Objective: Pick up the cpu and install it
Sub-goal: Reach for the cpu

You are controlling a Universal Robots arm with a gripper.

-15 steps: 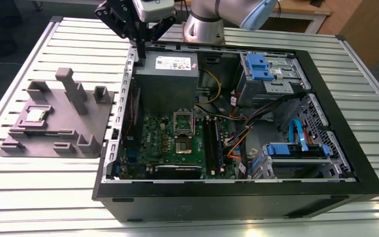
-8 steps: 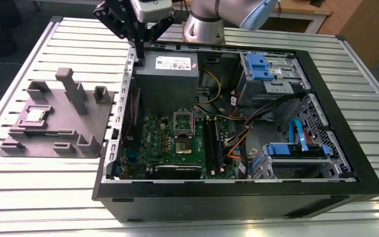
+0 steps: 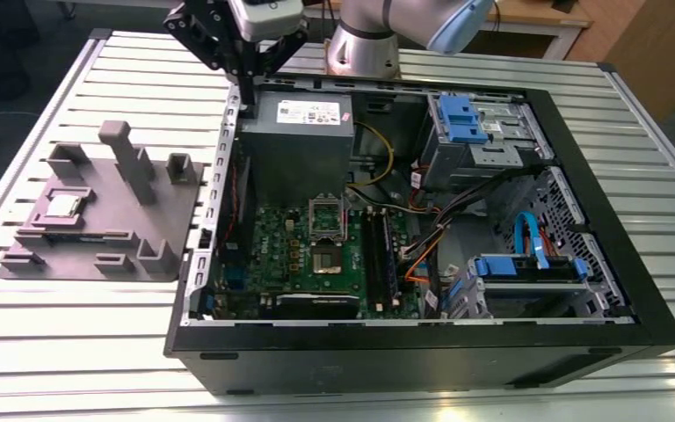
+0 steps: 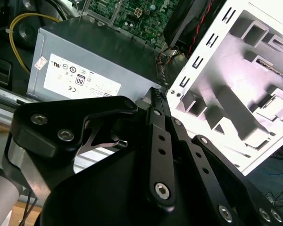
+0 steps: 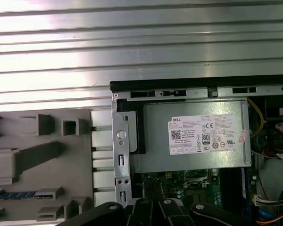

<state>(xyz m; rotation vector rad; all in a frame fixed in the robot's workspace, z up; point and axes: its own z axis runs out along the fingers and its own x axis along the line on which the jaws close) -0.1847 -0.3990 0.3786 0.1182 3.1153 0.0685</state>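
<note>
The cpu [image 3: 66, 207], a small silver square, lies in a recess of the grey plastic fixture [image 3: 103, 220] on the exterior view's left, outside the computer case. My gripper [image 3: 243, 77] hangs above the case's back left corner, over the edge beside the power supply, well away from the cpu. Its black fingers [image 4: 155, 94] meet at the tip with nothing between them, so it is shut and empty. The motherboard [image 3: 314, 255] lies in the open case with its socket [image 3: 327, 214] uncovered. In the first wrist view my gripper [image 5: 151, 207] sits at the picture's edge over the motherboard.
The open black computer case [image 3: 431, 352] rests on a slatted metal table [image 3: 80, 352]. A grey power supply with a white label [image 5: 193, 136] sits under the gripper. Drive cages with blue clips [image 3: 478, 123] and loose cables [image 3: 431, 229] crowd the case's right side. Posts [image 3: 127, 158] rise from the fixture.
</note>
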